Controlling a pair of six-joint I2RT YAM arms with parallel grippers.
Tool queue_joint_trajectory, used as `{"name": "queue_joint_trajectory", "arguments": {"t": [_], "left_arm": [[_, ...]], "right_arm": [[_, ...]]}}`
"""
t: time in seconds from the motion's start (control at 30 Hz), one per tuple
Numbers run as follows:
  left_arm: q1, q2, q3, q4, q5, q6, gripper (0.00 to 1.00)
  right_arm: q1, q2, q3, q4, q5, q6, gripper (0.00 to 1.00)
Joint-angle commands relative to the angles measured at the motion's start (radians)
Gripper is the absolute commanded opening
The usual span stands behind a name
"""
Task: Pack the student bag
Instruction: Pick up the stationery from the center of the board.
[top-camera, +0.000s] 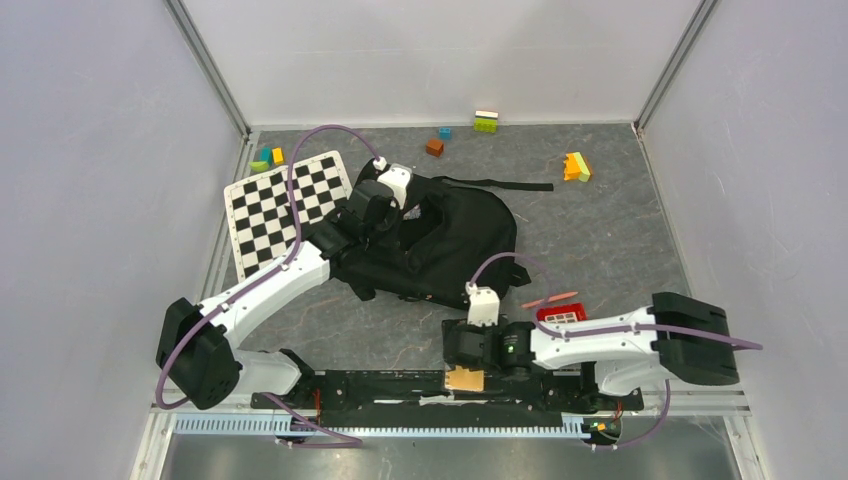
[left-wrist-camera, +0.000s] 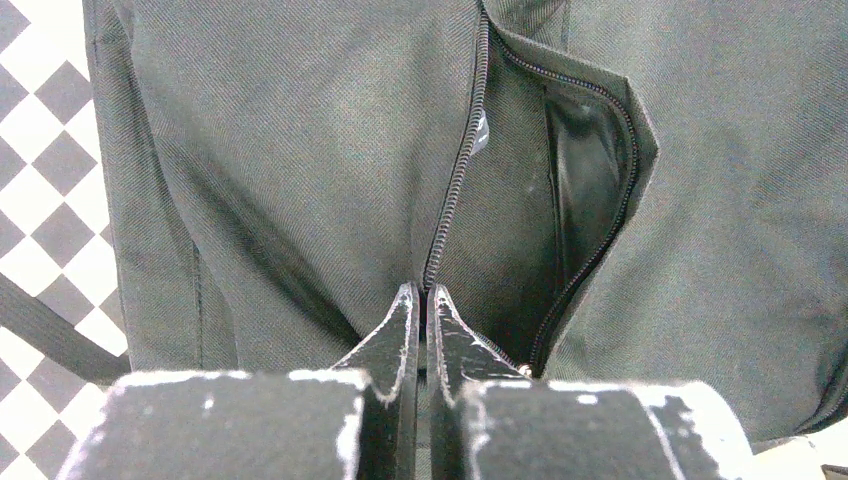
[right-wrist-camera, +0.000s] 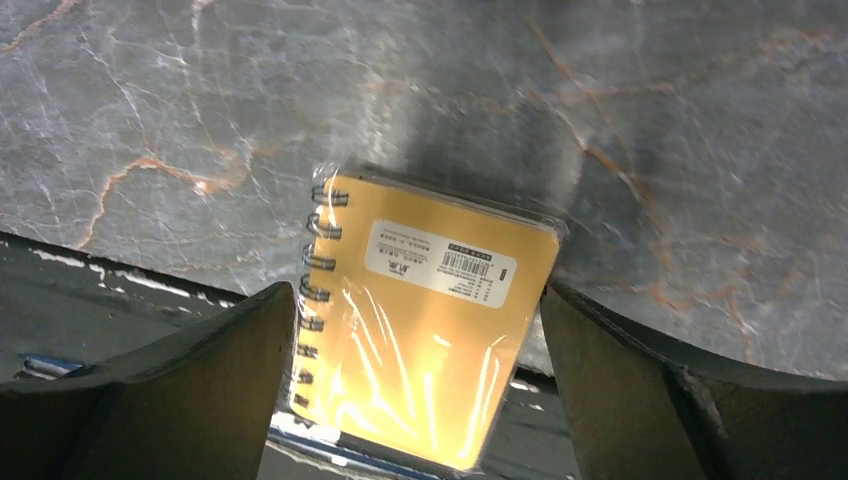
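left arm reached forward over the worktop, its gripper pinched tight at the open zip of the student bag, which lay mid-worktop beside a checkered board. right arm folded inward along the near edge, its gripper spread wide either side of a yellow spiral notebook.

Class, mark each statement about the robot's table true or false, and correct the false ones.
1. The left fingers are shut at the student bag's zip. True.
2. The right fingers are shut. False: they stand open, one each side of the yellow notebook.
3. The notebook is inside the bag. False: it lies outside, at the table's near edge.
4. A checkerboard lies left of the bag. True.
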Motion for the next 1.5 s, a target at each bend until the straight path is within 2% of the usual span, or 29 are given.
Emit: {"name": "queue_joint_trajectory", "arguments": {"t": [0.0,0.17,0.5,0.7,0.93,1.17,1.27,1.37,1.47], "left_arm": [[-0.005,0.002,0.033,0.022,0.016,-0.028,0.02],[-0.005,-0.001,0.035,0.022,0.017,-0.027,0.02],[-0.005,-0.004,0.035,0.022,0.013,-0.026,0.02],[-0.005,-0.003,0.030,0.021,0.007,-0.024,0.02],[-0.005,-0.006,0.032,0.022,0.013,-0.025,0.02],[-0.005,-0.007,0.032,0.021,0.005,-0.022,0.02],[-0.005,-0.003,0.035,0.022,0.009,-0.023,0.02],[-0.005,-0.007,0.034,0.022,0.008,-0.023,0.02],[-0.005,-0.014,0.032,0.022,0.004,-0.023,0.02]], "right_arm": [[-0.017,0.096,0.129,0.004,0.034,-0.105,0.98],[-0.017,0.191,0.231,-0.078,0.046,-0.153,0.98],[0.016,0.257,0.301,-0.245,0.039,-0.215,0.98],[0.014,0.282,0.306,-0.179,-0.039,-0.277,0.98],[-0.013,0.226,0.205,-0.123,-0.091,-0.247,0.98],[-0.029,0.233,0.183,-0.092,-0.128,-0.260,0.98],[-0.028,0.221,0.190,-0.104,-0.111,-0.261,0.92],[-0.016,0.214,0.218,-0.140,-0.056,-0.263,0.81],[-0.002,0.190,0.243,-0.151,-0.015,-0.276,0.78]]}}
